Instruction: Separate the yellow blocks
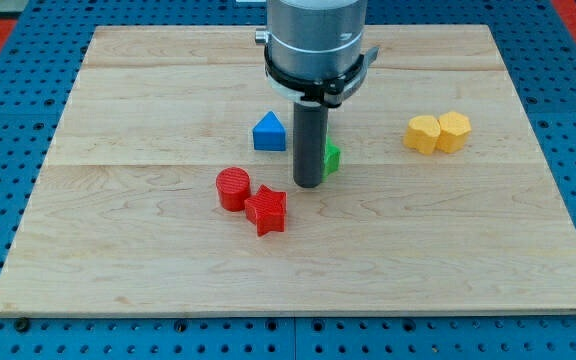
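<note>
Two yellow blocks sit touching side by side at the view's right: a rounded one (423, 133) on the left and a hexagon-like one (454, 131) on the right. My tip (308, 184) stands near the board's middle, well to the left of them. It is right next to a green block (332, 158), which the rod partly hides.
A blue block with a peaked top (269, 132) lies just left of the rod. A red cylinder (233, 188) and a red star (266, 210) touch each other below and left of my tip. The wooden board (118, 250) lies on a blue pegboard surface.
</note>
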`<state>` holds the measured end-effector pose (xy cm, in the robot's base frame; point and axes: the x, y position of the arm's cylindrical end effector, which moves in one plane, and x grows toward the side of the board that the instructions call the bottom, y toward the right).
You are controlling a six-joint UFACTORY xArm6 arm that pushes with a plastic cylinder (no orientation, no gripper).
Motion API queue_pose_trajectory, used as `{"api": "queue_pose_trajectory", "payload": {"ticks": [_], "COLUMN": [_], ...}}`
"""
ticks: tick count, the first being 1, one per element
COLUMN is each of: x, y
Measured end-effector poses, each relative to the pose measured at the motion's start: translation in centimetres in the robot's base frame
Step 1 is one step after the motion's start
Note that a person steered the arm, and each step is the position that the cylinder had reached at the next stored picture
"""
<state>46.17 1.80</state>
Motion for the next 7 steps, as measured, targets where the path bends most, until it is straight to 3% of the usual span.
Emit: {"api": "queue_pose_trajectory", "payload": {"ticks": [1, 2, 3, 4, 7], "x": [-1.9, 2.0, -0.1, -2.2, -3.4], "y": [0.1, 6.4, 18.1, 20.6, 18.5]}}
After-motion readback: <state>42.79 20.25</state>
